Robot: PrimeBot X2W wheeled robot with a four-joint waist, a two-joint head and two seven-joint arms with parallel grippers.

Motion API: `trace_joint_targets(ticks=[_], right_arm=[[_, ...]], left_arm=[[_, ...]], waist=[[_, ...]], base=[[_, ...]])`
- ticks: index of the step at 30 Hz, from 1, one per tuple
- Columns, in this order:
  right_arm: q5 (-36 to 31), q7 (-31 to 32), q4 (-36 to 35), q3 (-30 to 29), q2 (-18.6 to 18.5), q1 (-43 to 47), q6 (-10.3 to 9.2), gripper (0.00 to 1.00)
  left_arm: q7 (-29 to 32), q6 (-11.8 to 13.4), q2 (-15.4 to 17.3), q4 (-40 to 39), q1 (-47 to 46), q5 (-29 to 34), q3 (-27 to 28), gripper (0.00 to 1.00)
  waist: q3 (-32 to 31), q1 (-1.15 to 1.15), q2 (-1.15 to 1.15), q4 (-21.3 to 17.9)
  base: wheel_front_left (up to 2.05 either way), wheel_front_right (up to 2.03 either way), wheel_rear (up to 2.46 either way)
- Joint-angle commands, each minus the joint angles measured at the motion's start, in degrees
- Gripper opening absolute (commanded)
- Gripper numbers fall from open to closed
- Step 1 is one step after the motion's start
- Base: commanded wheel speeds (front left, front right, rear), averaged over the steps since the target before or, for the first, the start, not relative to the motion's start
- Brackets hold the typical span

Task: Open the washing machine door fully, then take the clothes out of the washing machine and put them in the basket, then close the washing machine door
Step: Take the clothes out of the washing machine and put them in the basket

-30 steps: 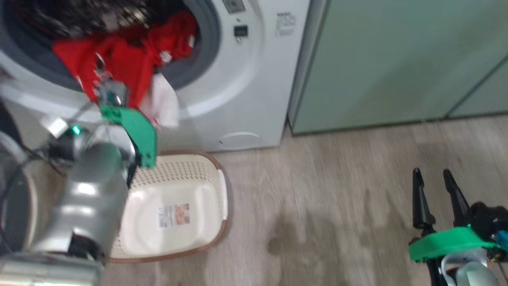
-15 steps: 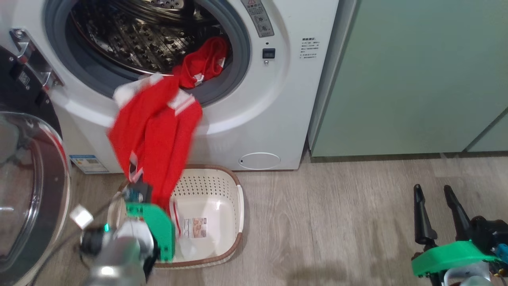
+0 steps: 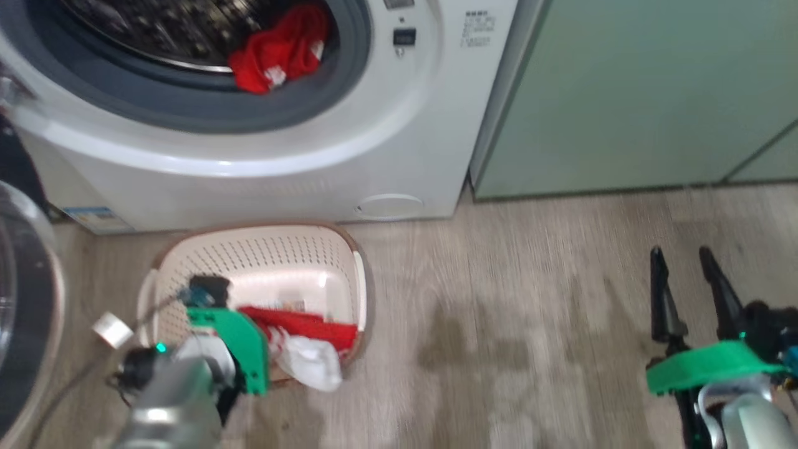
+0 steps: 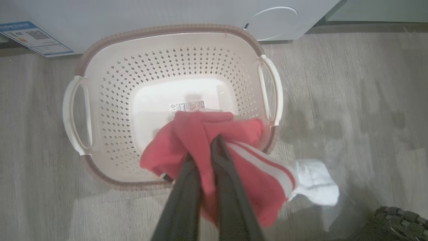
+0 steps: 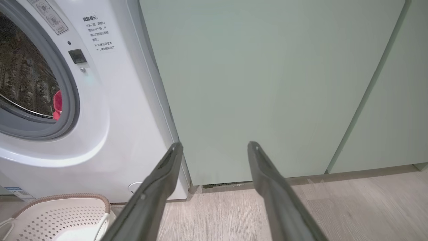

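Note:
My left gripper [image 4: 207, 150] is shut on a red garment with white trim [image 4: 197, 130], low over the near right corner of the cream basket [image 4: 167, 28]. The garment's white end [image 4: 314, 182] hangs over the rim, above the floor. The head view shows the same garment [image 3: 299, 324] bunched at the basket's [image 3: 255, 249] near edge. Another red piece of the clothes [image 3: 274, 53] lies in the washing machine [image 3: 249, 181] at the drum's mouth. The washing machine door [image 3: 25, 299] stands open at far left. My right gripper [image 3: 686, 280] is open and holds nothing, off to the right.
Pale green cabinets [image 3: 623, 93] stand right of the washer, straight ahead of my right gripper [image 5: 214, 147]. A wood-look floor [image 3: 499, 324] runs between the basket and the right arm. A dark woven thing [image 4: 401, 217] lies on the floor near the basket.
The head camera has shifted. My left gripper has pulled the red garment out of the drum and brought it down to the basket. The right gripper has stayed open in place.

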Motion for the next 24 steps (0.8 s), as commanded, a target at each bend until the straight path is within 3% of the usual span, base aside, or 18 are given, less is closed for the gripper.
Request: trace_joint_targets(ticks=[1,7,20,24], right_arm=[[0.0,-0.51,-2.03,0.92,-1.02,-1.54,-0.04,1.0],[-0.11,-0.51,-3.13,0.55,-0.39,-4.18,-0.04,1.0],[-0.08,-0.51,-4.73,2.11,1.72,-10.4,-0.04,1.0],[-0.05,-0.51,-4.9,2.56,2.31,-11.43,-0.04,1.0]], left_arm=[[-1.0,-0.34,2.47,-1.04,-3.45,-0.75,1.5,0.0],[-3.19,-0.13,4.99,0.37,-8.12,-2.39,2.88,0.0],[-7.85,4.47,8.61,2.26,-11.96,-4.62,5.2,0.0],[-8.15,4.45,9.12,2.44,-11.84,-5.34,5.56,0.0]], waist=[[3.1,0.0,0.0,-1.62],[9.46,0.0,0.0,-3.61],[19.56,0.0,0.0,-7.61],[20.79,0.0,0.0,-8.3]], base=[[0.0,0.0,0.0],[0.0,0.0,0.0],[0.0,0.0,0.0],[0.0,0.0,0.0]])
